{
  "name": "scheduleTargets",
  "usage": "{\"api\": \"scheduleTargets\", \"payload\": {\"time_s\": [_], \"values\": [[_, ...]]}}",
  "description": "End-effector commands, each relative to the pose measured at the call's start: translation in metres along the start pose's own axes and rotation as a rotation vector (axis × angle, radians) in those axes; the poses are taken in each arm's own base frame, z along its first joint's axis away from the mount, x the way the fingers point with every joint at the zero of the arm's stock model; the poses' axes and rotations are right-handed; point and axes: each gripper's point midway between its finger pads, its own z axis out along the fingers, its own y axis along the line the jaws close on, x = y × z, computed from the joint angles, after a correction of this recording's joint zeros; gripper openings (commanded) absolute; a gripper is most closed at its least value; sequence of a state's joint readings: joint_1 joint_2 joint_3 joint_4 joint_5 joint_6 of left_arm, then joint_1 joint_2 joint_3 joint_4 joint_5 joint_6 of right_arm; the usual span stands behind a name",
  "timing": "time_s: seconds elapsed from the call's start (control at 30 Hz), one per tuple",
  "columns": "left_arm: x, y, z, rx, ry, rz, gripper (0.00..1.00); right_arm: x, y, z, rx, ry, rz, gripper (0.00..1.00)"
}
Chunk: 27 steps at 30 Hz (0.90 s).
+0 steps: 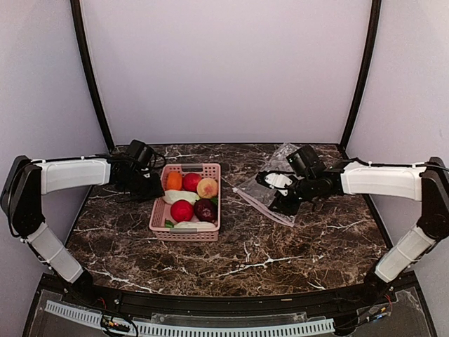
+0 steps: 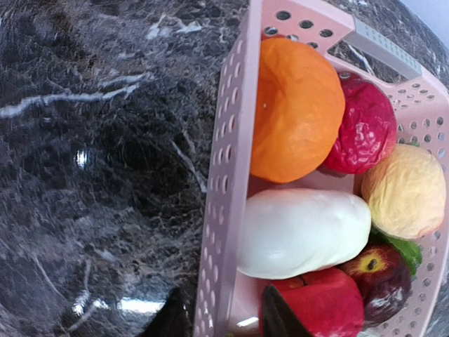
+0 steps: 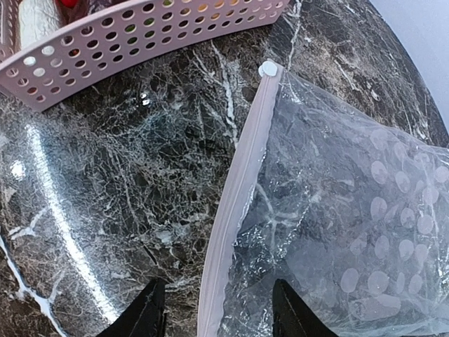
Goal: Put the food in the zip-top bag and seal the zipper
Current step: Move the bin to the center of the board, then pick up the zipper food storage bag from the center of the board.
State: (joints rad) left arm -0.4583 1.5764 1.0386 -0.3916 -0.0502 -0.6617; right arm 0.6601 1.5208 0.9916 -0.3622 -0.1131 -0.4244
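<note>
Below, white-veined dark marble table [image 1: 280, 246], plain pale walls [image 1: 224, 70] behind

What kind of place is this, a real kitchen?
Likely a robot test booth: plain pale walls enclose a marble-pattern table, two robot arms stand at its edge, toy food sits in a pink basket.
</note>
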Motion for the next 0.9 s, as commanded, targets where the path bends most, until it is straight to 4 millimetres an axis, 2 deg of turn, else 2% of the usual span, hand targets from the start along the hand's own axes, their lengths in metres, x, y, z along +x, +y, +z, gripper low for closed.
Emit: {"api": "scheduleTargets", "payload": {"time_s": [0.0, 0.03, 0.1, 0.27, 0.4, 0.63, 0.87], "values": [[-0.007, 0.009, -0.017, -0.037, -0.049, -0.031, 0.56, -0.01, -0.014, 0.007, 0.159, 0.049, -0.047, 0.49], [-0.008, 0.011, -0.02, -0.045, -0.062, -0.025, 0.62, -0.011, -0.014, 0.011, 0.177, 0.062, -0.053, 0.49], [-0.015, 0.014, -0.033, -0.05, -0.118, -0.012, 0.64, -0.013, -0.011, 0.019, 0.193, 0.079, -0.06, 0.49], [-0.022, 0.03, -0.06, -0.086, -0.224, 0.026, 0.65, -0.019, -0.004, 0.043, 0.231, 0.142, -0.092, 0.51], [-0.019, 0.046, -0.074, -0.132, -0.259, -0.009, 0.65, -0.02, -0.007, 0.053, 0.28, 0.176, -0.101, 0.54], [-0.018, 0.056, -0.089, -0.129, -0.317, -0.06, 0.63, -0.012, -0.016, 0.07, 0.374, 0.255, -0.139, 0.52], [-0.016, 0.059, -0.09, -0.137, -0.327, -0.061, 0.63, 0.002, -0.024, 0.084, 0.426, 0.313, -0.155, 0.45]]}}
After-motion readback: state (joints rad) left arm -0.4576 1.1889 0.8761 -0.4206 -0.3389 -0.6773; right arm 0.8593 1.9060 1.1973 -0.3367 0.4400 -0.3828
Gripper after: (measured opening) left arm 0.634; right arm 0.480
